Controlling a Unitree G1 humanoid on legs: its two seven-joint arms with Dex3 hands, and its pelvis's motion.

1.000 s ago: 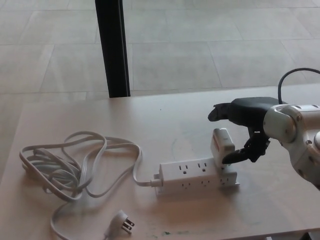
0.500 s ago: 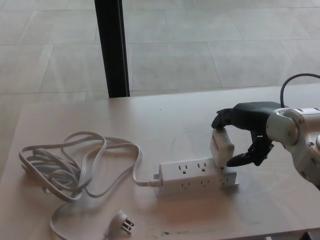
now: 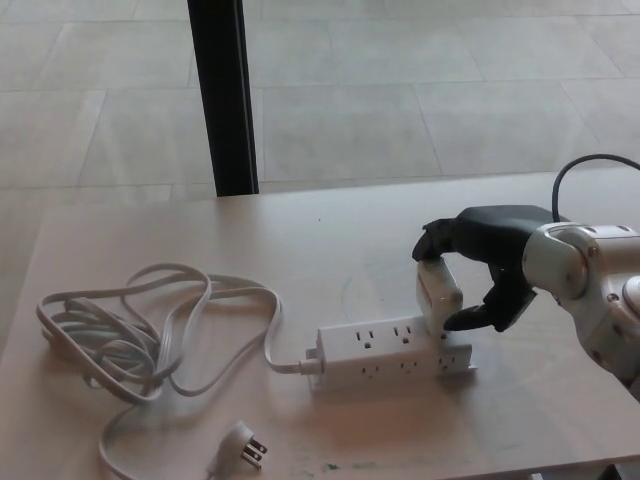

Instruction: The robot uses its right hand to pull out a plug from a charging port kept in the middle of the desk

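Gripping the plug (image 3: 438, 297) with our right hand (image 3: 487, 262), fingers on top, thumb on its right side; it stands seated at the strip's (image 3: 392, 353) right end, mid-bench (image 3: 330, 240). Looks rigid, light, smooth; we'd grip its sides, strip may lift.

A pale wooden desk (image 3: 330, 225) carries a white power strip (image 3: 392, 353) near its middle, lying flat with its sockets facing up. Its white cord (image 3: 150, 325) runs off the strip's left end and piles in loose loops on the desk's left part (the cord's own pronged plug (image 3: 243, 445) lies at the near edge, unconnected)
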